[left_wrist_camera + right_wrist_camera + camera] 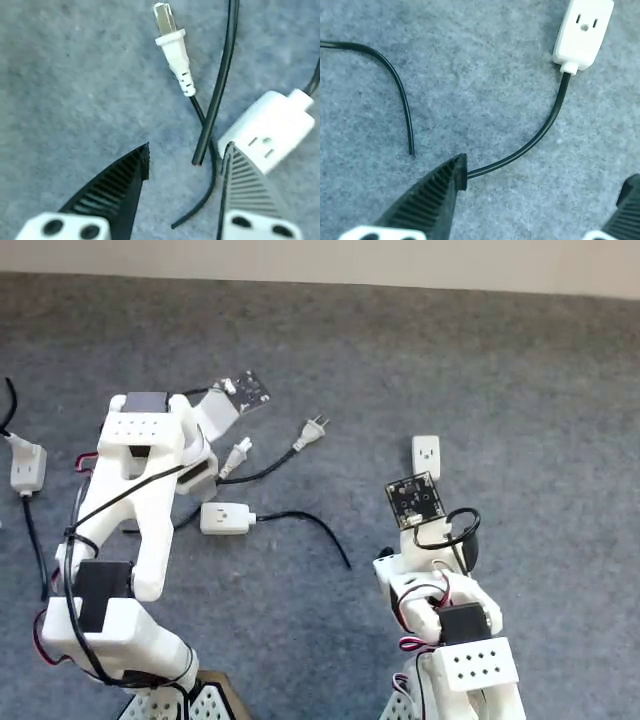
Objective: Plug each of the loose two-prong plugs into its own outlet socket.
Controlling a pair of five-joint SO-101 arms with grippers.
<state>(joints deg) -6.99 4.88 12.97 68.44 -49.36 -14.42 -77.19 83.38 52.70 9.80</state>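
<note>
Plug (172, 47) lies loose ahead of the left fingers (120, 190), spread empty like the right fingers (437, 192).

Your left gripper (187, 147) hangs half open over the carpet (70, 85), with one fingertip overlapping the corner of the white socket (272, 127). Past the jaws you see the white plug (174, 47), prongs pointing away. A loose black cord (221, 85) (its cut end lies near the gap between the fingertips) crosses the plug's own lead.
</note>
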